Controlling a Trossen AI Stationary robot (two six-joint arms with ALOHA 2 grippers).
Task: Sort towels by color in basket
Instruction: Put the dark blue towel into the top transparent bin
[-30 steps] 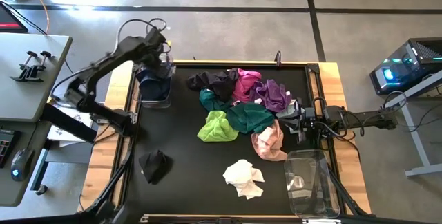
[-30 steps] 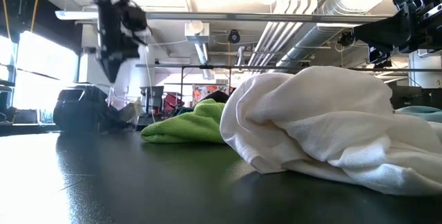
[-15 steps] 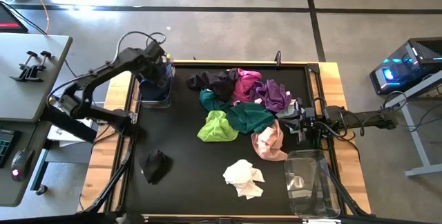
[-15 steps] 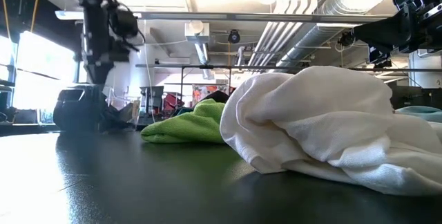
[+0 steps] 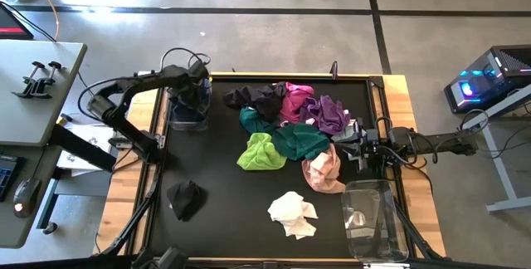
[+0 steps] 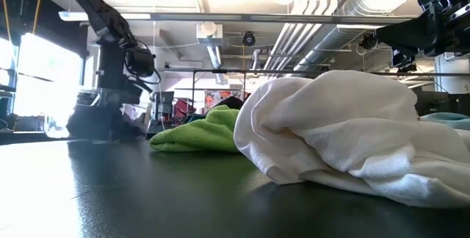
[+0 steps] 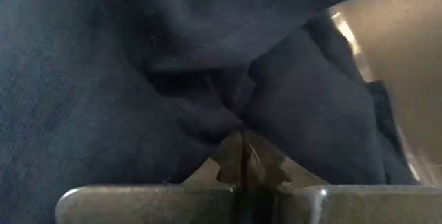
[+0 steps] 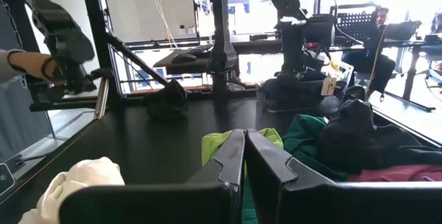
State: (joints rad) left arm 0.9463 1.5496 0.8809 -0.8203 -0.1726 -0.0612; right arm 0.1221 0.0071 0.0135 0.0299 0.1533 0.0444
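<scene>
My left gripper (image 5: 197,88) is shut and sunk into the clear bin (image 5: 172,118) at the table's far left corner, among the navy towels (image 7: 103,113) that fill its wrist view. Loose towels lie heaped in the far middle of the black table: dark ones (image 5: 257,99), magenta (image 5: 296,100), purple (image 5: 330,113), teal (image 5: 297,140), lime green (image 5: 261,151) and pink (image 5: 323,168). A white towel (image 5: 292,213) and a black one (image 5: 185,198) lie apart nearer the front. My right gripper (image 8: 245,144) is shut and waits level at the pile's right side. My left gripper meets the navy towels inside the bin from above, pointing down. Its shut fingertips (image 7: 233,153) rest against a fold of the cloth (image 7: 228,117). No cloth shows between the fingers. The towels lie bunched in the bin.
A second clear bin (image 5: 373,219) stands at the table's near right corner. The table has a raised frame (image 5: 290,76) around its black mat. A side table (image 5: 33,95) stands to the left. A person's hand (image 8: 14,61) shows beyond the table, and another person (image 8: 376,20) sits farther back.
My left gripper has gone down from above the far left bin into it, ending among the navy towels, while its arm swung lower and flatter. The right arm and the loose towels have stayed where they were.
</scene>
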